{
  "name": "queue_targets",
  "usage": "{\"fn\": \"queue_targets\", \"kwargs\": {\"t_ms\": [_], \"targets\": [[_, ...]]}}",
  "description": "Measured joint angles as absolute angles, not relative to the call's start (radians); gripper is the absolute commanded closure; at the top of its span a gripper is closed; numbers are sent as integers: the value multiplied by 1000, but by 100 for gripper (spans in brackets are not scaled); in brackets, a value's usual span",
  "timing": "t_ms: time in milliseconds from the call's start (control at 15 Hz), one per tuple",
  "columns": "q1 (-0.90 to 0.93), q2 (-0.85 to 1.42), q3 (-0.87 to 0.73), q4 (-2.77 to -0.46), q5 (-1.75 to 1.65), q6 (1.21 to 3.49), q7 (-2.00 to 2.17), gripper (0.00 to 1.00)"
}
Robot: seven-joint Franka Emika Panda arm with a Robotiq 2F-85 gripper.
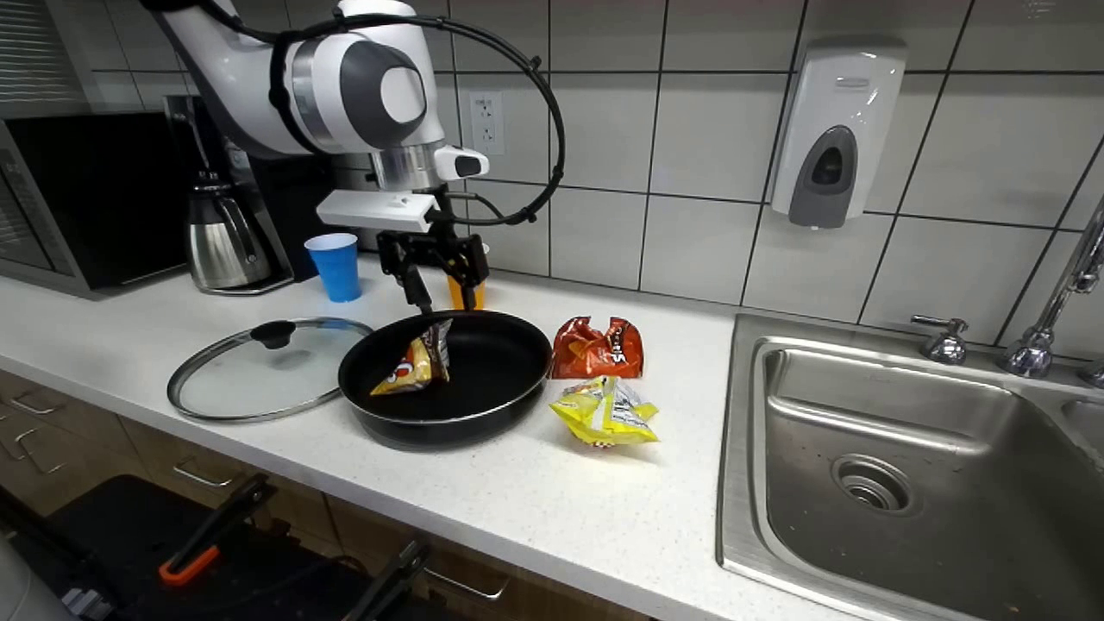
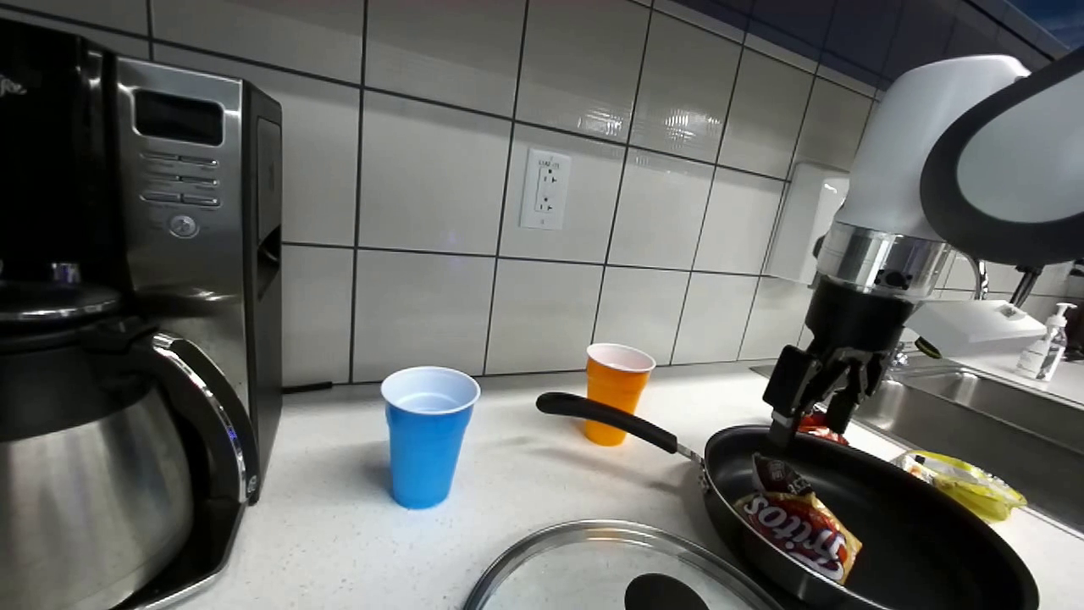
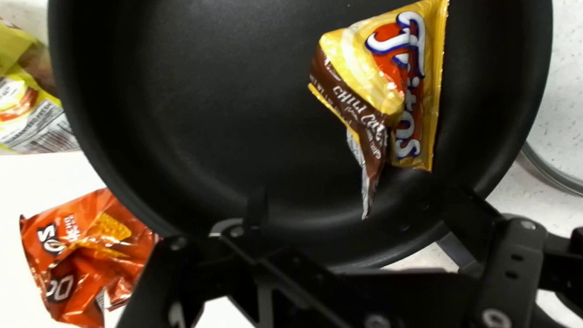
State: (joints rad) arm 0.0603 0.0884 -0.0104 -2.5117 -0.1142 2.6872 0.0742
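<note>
My gripper (image 1: 447, 302) is open and empty, pointing down above the far, handle-side part of a black frying pan (image 1: 492, 358). Its spread fingers (image 3: 359, 202) also show in the wrist view. A yellow and brown Fritos bag (image 3: 410, 82) lies crumpled in the pan, with its brown end sticking up below the gap between the fingers; it also shows in both exterior views (image 1: 420, 362) (image 2: 800, 529). The gripper (image 2: 807, 424) appears apart from the bag. An orange-red Doritos bag (image 1: 597, 349) and a yellow bag (image 1: 604, 412) stand on the counter beside the pan.
A glass lid (image 1: 250, 379) with a black knob lies beside the pan. The pan's handle (image 2: 605, 417) points toward an orange cup (image 2: 618, 394). A blue cup (image 1: 335, 267), a coffee maker (image 2: 190, 186) and a microwave (image 1: 95, 190) stand along the counter. A steel sink (image 1: 880, 431) is at the far end.
</note>
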Motion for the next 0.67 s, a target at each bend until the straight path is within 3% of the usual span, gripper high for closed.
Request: {"fn": "queue_targets", "kwargs": {"t_ms": [667], "targets": [[34, 82, -114, -2456, -294, 2667, 343, 0]]}}
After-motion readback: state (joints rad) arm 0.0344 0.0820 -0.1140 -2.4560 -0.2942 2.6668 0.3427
